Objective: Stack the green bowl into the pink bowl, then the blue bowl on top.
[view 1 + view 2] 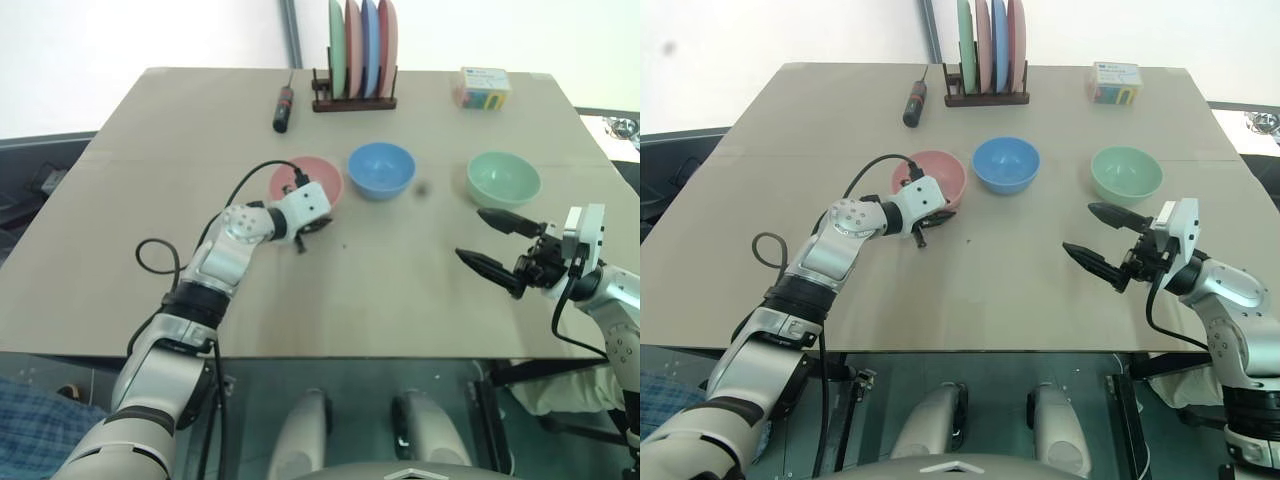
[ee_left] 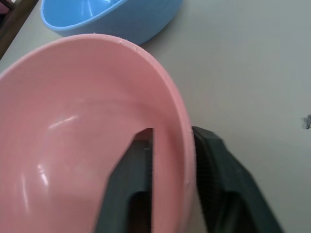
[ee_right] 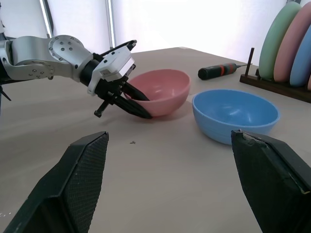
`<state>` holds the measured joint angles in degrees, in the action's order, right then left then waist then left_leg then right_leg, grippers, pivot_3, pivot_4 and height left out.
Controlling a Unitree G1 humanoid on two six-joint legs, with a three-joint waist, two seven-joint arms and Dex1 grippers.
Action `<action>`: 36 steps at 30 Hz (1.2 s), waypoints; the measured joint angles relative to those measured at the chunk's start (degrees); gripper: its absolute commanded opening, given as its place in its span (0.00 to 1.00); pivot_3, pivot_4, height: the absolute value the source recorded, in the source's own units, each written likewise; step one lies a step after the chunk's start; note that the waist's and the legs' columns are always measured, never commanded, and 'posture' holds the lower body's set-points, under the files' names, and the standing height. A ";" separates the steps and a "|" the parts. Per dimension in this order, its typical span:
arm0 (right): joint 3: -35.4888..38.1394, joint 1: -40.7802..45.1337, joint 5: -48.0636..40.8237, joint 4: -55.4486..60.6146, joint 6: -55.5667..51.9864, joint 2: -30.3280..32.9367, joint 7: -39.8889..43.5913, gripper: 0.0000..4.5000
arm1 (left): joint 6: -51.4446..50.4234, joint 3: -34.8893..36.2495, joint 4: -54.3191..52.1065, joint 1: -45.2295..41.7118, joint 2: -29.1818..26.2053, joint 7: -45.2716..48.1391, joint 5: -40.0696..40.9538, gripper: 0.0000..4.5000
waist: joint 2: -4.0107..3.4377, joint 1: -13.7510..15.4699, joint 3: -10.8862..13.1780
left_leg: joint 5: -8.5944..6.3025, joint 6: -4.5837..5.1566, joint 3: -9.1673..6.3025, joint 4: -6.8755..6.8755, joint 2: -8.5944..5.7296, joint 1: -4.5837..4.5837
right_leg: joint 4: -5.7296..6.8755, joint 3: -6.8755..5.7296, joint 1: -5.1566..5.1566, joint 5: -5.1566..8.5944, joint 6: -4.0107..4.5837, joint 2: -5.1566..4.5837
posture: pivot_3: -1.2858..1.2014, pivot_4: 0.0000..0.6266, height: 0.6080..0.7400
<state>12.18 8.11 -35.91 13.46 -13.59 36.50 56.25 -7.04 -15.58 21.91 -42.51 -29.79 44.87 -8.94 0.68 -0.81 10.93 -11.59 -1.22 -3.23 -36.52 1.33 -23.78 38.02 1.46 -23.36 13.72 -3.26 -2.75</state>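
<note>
The pink bowl sits left of centre on the tan table. My left gripper is closing on its near rim, one black finger inside the bowl and one outside. Just to its right stands the blue bowl, also seen behind the pink bowl in the left wrist view. The green bowl rests further right. My right gripper hovers open just in front of the green bowl, apart from it, with nothing between its fingers.
A wooden rack with upright coloured plates stands at the back centre. A black and red screwdriver lies left of it. A small box sits at the back right. The table's front edge is close to me.
</note>
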 measured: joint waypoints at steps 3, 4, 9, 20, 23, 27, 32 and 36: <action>0.02 0.00 -0.01 0.05 -0.02 0.40 -0.07 0.94 | 0.07 -0.01 -0.01 0.07 -0.05 0.29 0.00 0.03 | -0.01 0.00 0.00 | 0.00 0.00 0.00 0.00 0.00 0.00 | 0.00 0.00 0.00 0.00 0.00 0.00 | 0.52 0.24 1.00; 0.02 0.01 -0.01 0.05 -0.03 0.44 -0.09 0.94 | 0.09 -0.01 -0.06 0.13 -0.13 0.40 0.00 0.03 | -0.01 0.00 0.00 | 0.00 0.00 0.00 0.00 0.00 0.00 | 0.00 0.00 0.00 0.00 0.00 0.00 | 0.52 0.24 1.00; 0.00 0.06 -0.03 0.04 -0.05 0.52 -0.07 0.94 | 0.20 0.05 -1.69 1.15 -0.60 1.25 0.19 0.03 | -0.01 -0.03 0.00 | 0.00 0.00 0.01 0.00 0.00 0.00 | 0.00 0.01 0.00 0.00 0.00 0.00 | 0.52 0.24 1.00; 0.04 0.16 -0.13 0.01 -0.10 0.85 0.69 0.94 | -4.44 -1.68 -27.10 8.05 0.17 13.53 10.82 0.03 | -0.01 0.04 0.00 | 0.00 0.00 0.00 -0.01 0.00 0.01 | 0.02 0.01 0.00 0.00 0.01 -0.01 | 0.52 0.24 1.00; 0.04 0.15 -0.13 0.01 -0.12 0.86 0.68 0.94 | -6.61 -3.52 -29.92 8.87 0.11 15.87 12.00 0.03 | -0.01 -0.21 0.00 | 0.00 0.00 0.02 -0.01 0.01 0.04 | 0.03 0.04 0.00 0.01 0.00 0.01 | 0.52 0.24 1.00; 0.06 0.15 -0.13 0.01 -0.12 0.87 0.68 0.94 | -5.32 -5.23 -29.39 9.10 -0.97 17.57 11.37 0.31 | -0.01 -0.11 0.00 | 0.00 0.00 0.02 -0.01 0.01 0.01 | 0.02 0.03 0.00 0.01 0.00 0.01 | 0.52 0.24 1.00; 0.10 0.02 -0.13 0.02 -0.12 0.88 0.66 0.94 | -3.56 -5.17 -28.28 9.10 -1.19 17.99 11.43 0.74 | -0.01 -0.02 0.00 | 0.00 0.00 0.02 -0.01 0.00 0.01 | 0.01 0.03 0.00 0.01 0.00 0.00 | 0.52 0.24 1.00; 0.17 -0.40 -0.12 0.02 -0.11 0.89 0.59 0.94 | -4.06 -3.59 -27.39 9.11 -0.45 16.80 12.72 0.99 | -0.01 -0.01 0.00 | 0.00 0.00 0.01 -0.01 0.01 0.00 | 0.01 0.03 0.00 0.01 0.00 0.00 | 0.52 0.24 1.00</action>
<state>12.35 7.71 -36.04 13.48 -13.70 37.39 56.84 -11.10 -19.17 -5.48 -33.40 -30.24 61.67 3.78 0.67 -0.82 10.93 -11.59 -1.22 -3.22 -36.53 1.34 -23.77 38.02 1.49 -23.36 13.73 -3.25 -2.74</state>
